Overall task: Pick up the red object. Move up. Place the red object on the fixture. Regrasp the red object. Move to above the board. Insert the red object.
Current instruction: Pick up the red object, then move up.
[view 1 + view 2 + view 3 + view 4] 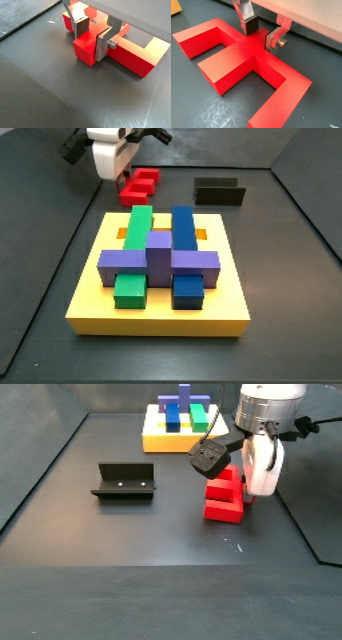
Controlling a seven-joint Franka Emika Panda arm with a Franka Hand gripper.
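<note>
In a wrist view the gripper (pixel 94 36) stands low over the red object (pixel 127 47), which lies flat on the dark floor (pixel 47 95); its two silver fingers (pixel 81 26) sit on either side of one narrow bar of the piece, close against it, though whether the pads press on it cannot be told for sure. In a wrist view from the opposite side the gripper (pixel 262 30) straddles the middle bar of the red object (pixel 238 60), a flat shape with several arms branching off a central spine, and one finger (pixel 249 24) rests against the bar's wall. In a side view the gripper (pixel 112 166) hangs at the far end of the floor over the red object (pixel 136 186), with the fixture (pixel 219 192) to its side and the yellow board (pixel 160 293) nearer the camera, carrying green, blue and purple blocks (pixel 158 250) set into it. In a side view the gripper (pixel 238 462) comes down onto the red object (pixel 225 496), the fixture (pixel 124 481) well apart from it and the board (pixel 182 432) behind.
</note>
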